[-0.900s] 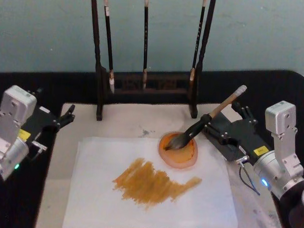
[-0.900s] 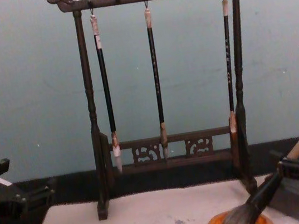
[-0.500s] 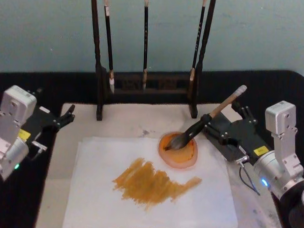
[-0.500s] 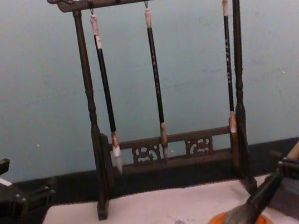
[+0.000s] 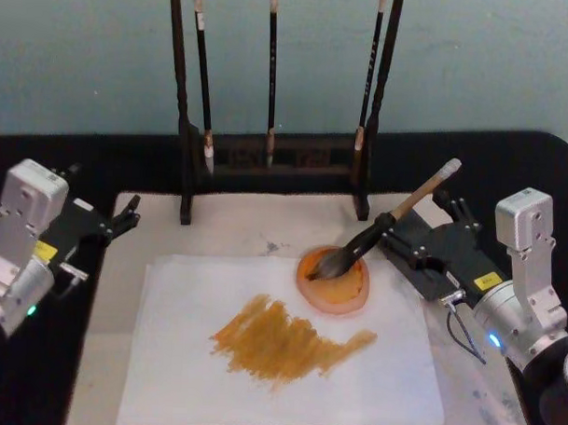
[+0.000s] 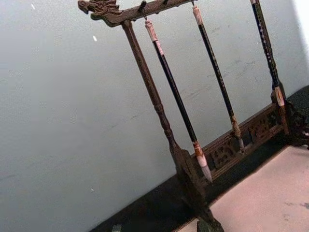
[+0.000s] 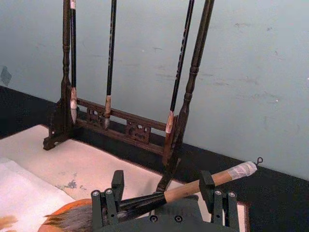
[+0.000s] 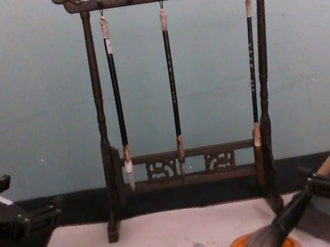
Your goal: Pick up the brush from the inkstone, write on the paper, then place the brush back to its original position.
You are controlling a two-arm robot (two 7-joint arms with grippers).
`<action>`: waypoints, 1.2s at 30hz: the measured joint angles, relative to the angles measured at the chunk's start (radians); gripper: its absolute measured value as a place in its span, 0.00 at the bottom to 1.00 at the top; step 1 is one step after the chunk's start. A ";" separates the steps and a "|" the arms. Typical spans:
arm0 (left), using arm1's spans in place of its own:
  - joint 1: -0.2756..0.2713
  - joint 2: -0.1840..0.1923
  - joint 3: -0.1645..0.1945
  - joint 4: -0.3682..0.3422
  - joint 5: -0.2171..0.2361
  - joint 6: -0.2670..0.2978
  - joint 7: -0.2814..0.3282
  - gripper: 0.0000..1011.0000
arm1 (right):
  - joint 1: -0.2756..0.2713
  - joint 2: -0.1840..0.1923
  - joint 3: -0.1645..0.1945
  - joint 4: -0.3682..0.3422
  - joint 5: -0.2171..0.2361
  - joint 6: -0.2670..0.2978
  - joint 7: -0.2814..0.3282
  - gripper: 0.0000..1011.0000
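- Brush (image 5: 377,230) with tan handle and bushy grey bristles lies slanted, bristles down in the inkstone (image 5: 348,297), white capped end raised toward the back right
- Inkstone, a small round orange-brown dish, sits on the back edge of the paper (image 5: 185,368), right of its middle
- Paper is a white sheet lying flat on a cream mat (image 5: 246,225), with a wide ochre smear (image 5: 284,343) across its middle
- Right hand (image 5: 420,217) is at the brush handle on the right side of the mat; its fingers (image 7: 105,203) stand wide apart, one near the black ferrule and one near the cap, and the handle runs across them unclamped
- Left hand (image 5: 105,206) is parked over the left edge of the dark worktop (image 5: 510,155), well apart from the paper, fingers apart and holding nothing
- Behind the mat a dark wooden rack (image 5: 267,161) stands upright with three slim black brushes (image 8: 172,85) hanging from its top bar
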 joint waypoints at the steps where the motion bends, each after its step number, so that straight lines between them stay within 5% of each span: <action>1: 0.000 0.000 0.000 0.000 0.000 0.000 0.000 1.00 | 0.000 0.000 0.000 0.000 0.000 0.000 0.000 0.99; 36: 0.000 0.000 0.000 0.000 0.000 0.000 0.000 1.00 | 0.000 0.000 0.000 0.000 0.000 0.000 0.000 0.99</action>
